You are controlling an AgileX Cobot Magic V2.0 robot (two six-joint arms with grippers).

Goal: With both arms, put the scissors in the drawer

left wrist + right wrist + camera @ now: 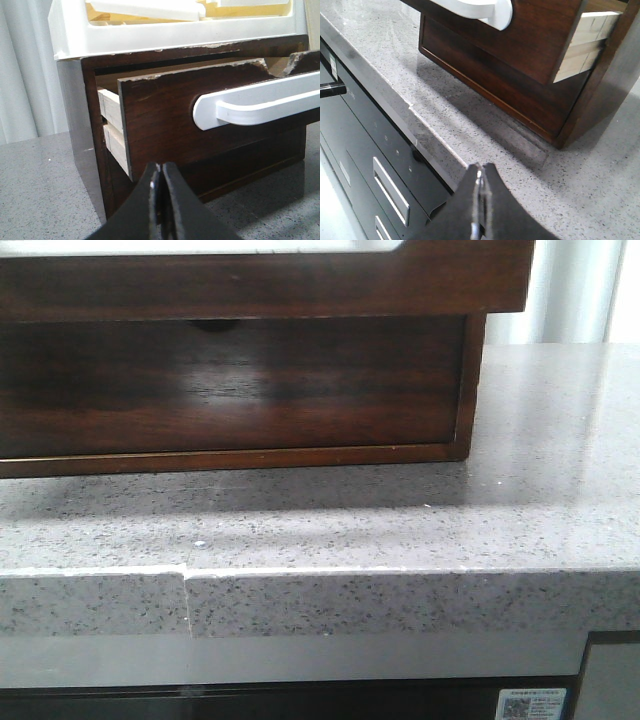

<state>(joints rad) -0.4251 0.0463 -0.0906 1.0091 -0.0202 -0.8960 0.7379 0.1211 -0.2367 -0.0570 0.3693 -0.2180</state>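
The drawer (165, 125) juts out, glossy dark brown with a chipped top edge and white handle (260, 102). Left hand (161, 200) and right hand (480, 200) both clenched, empty.

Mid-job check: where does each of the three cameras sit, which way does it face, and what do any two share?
Front view: looks forward over the stone countertop at the wooden cabinet; no arm shows.
Left wrist view: behind the shut left gripper, facing the pulled-out drawer and its white handle.
Right wrist view: behind the shut right gripper, looking down past the counter edge.
Both wrist views share the drawer and handle.
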